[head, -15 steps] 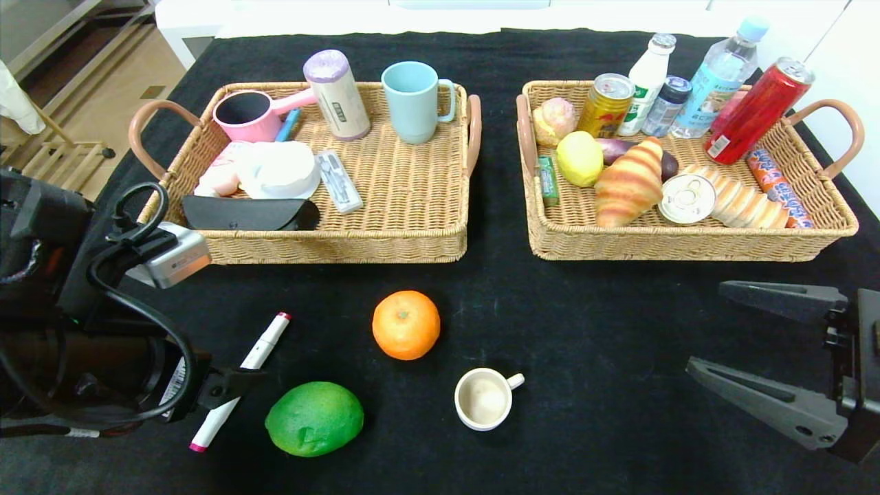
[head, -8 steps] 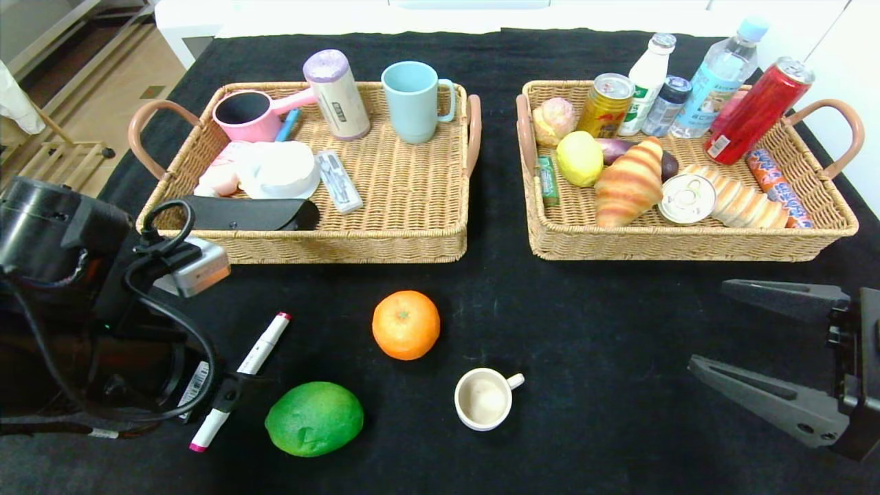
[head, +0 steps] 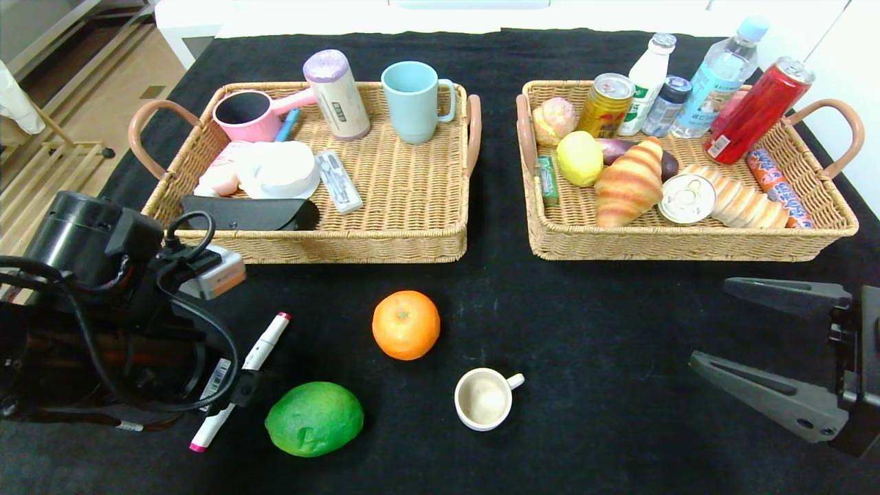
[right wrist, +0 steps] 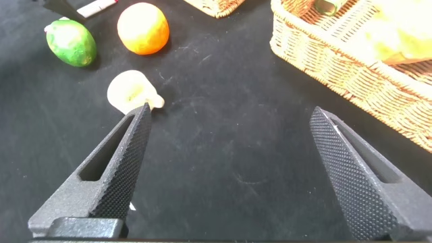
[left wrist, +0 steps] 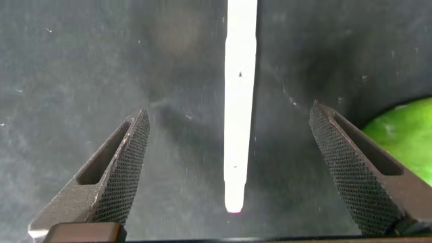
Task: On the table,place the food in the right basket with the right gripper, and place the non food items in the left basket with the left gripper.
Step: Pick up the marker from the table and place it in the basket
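Your left gripper [left wrist: 229,169] hangs over the white marker [head: 240,378] at about 8 o'clock on the black table [head: 584,330], its fingers spread wide with the marker's barrel lying between them and touching neither. In the left wrist view the marker [left wrist: 239,101] runs straight down the gap, its pink tip nearest the camera, and the green fruit [left wrist: 405,135] shows just beyond one finger.

Your right gripper [head: 763,344] sits parked at 4 o'clock, well above the table, its jaws apart and holding nothing. In the right wrist view the small white cup [right wrist: 131,91] lies just past one fingertip.

Loose on the table you have the orange [head: 405,324] near the centre, the green fruit [head: 315,418] at 7 o'clock just beside the marker's lower end, and the small white cup [head: 485,399] at 6 o'clock, upright with its handle toward the right.

The left basket [head: 412,240] at 11 o'clock holds a pink cup, a blue mug [head: 412,100], a cylindrical container, a black case and some white items. The right basket [head: 687,244] at 1 o'clock holds a croissant [head: 629,182], a lemon [head: 579,158], cans, bottles and other food.
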You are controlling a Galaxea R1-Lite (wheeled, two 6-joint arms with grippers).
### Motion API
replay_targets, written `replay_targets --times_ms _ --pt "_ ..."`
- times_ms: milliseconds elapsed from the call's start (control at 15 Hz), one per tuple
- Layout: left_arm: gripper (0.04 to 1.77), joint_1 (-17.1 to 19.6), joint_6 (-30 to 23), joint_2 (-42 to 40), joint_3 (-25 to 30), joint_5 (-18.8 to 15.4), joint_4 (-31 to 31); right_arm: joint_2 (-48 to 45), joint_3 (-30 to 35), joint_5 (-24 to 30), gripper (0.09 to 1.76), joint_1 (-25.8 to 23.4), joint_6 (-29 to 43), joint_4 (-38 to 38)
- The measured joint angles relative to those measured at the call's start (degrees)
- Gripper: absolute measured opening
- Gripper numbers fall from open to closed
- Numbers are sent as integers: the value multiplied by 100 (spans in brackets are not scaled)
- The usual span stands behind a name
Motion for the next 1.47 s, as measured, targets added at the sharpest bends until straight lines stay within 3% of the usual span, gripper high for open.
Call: replay_targets --times_ms 1067,1467 --pt "172 77 12 127 96 -39 -62 74 -9 -11 171 -46 -1 0" --pt "90 61 20 169 102 -59 -63 79 2 -12 171 -52 -1 -2"
